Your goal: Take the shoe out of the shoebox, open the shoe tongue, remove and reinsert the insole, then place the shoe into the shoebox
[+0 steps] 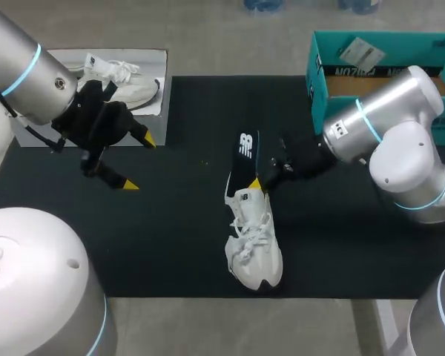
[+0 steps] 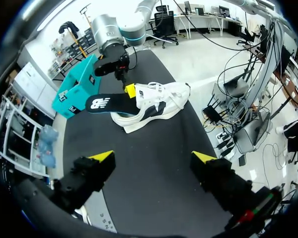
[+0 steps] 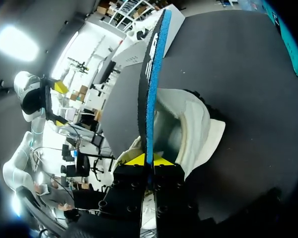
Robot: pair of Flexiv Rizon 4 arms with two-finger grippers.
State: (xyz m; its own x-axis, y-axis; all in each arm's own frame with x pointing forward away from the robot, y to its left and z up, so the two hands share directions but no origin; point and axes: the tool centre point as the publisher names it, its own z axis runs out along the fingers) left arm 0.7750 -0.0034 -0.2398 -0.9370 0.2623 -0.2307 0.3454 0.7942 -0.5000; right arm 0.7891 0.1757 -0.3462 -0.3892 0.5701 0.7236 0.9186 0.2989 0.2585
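One shoe (image 1: 254, 245), one insole (image 1: 245, 159), one shoebox (image 1: 317, 81)

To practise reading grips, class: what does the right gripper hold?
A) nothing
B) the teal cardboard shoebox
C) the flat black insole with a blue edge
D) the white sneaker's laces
C: the right gripper is shut on the flat black insole, whose near end sits at the opening of the white sneaker.

a robotics lab: a silver left arm (image 1: 22, 68) and right arm (image 1: 389, 122) hang over a black-matted table (image 1: 170, 245).
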